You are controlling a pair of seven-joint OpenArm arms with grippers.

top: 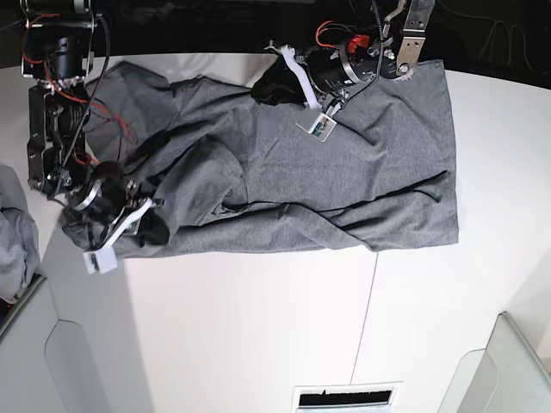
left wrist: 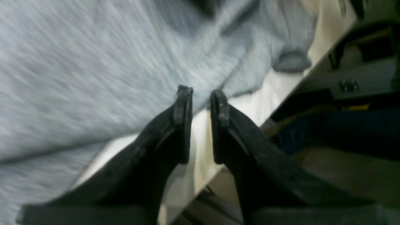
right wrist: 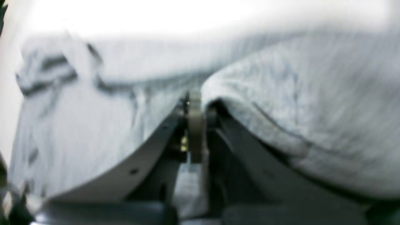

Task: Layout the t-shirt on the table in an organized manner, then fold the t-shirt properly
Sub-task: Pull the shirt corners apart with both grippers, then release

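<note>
The dark-grey t-shirt (top: 327, 172) lies crumpled and creased across the far half of the white table (top: 258, 327). My right gripper (top: 146, 225) is at the shirt's near left edge. In the right wrist view its jaws (right wrist: 195, 100) are pressed together, shut on a fold of the t-shirt (right wrist: 312, 109) that drapes over one finger. My left gripper (top: 274, 89) hovers at the shirt's far edge, near the table's back rim. In the left wrist view it (left wrist: 201, 92) shows a narrow gap with nothing in it, over the t-shirt (left wrist: 78, 78) and bare table (left wrist: 200, 150).
A paler grey cloth bundle (top: 13, 249) lies at the left border. Light grey bins stand at the front left (top: 77, 361) and front right (top: 508, 361). A thin dark seam (top: 366, 318) crosses the tabletop. The table's edge (left wrist: 281, 103) drops off just beside the left gripper.
</note>
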